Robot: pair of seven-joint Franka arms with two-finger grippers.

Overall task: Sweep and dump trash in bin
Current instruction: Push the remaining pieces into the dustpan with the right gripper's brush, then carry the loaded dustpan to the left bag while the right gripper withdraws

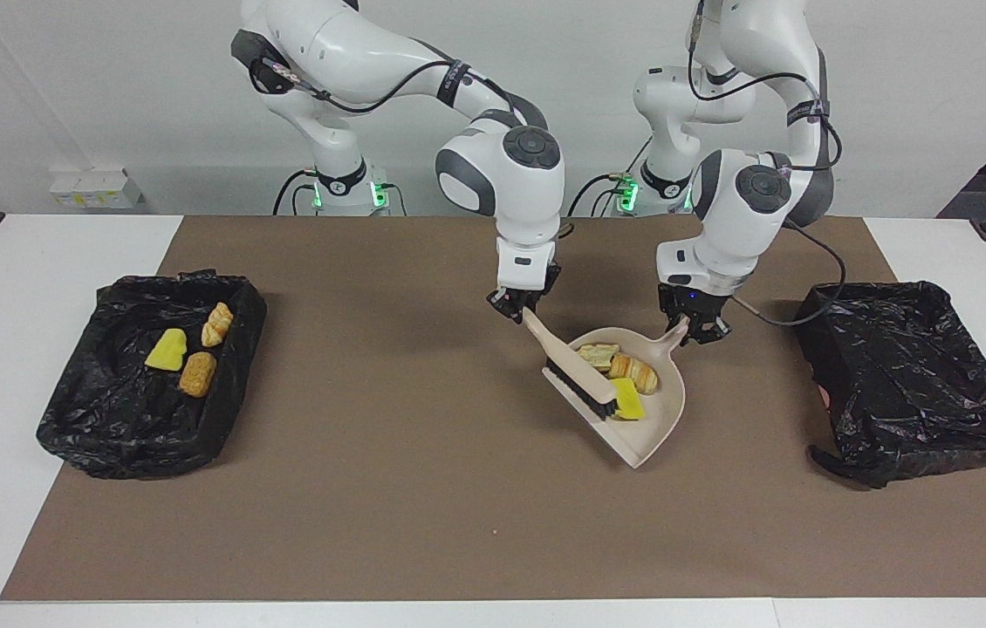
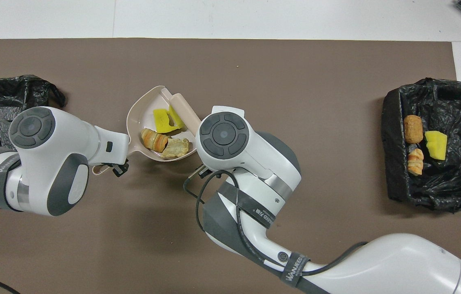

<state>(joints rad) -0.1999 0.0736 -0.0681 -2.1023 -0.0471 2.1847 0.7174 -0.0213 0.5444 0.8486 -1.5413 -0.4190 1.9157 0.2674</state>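
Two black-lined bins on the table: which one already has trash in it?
The bin at the right arm's end of the table: it holds a yellow sponge scrap and two bread chunks. The other bin, at the left arm's end, shows none.

- The brown mat (image 1: pixel 388 488) is bare in the big middle part – a gripper could pass there.
- The dustpan (image 1: pixel 659 419) and brush (image 1: pixel 576 384) sit together near the left arm's end, with both arms over them.
- A black bin (image 1: pixel 912 375) blocks the left arm's end.
- Another black bin (image 1: pixel 109 419) blocks the right arm's end – trash lies inside.
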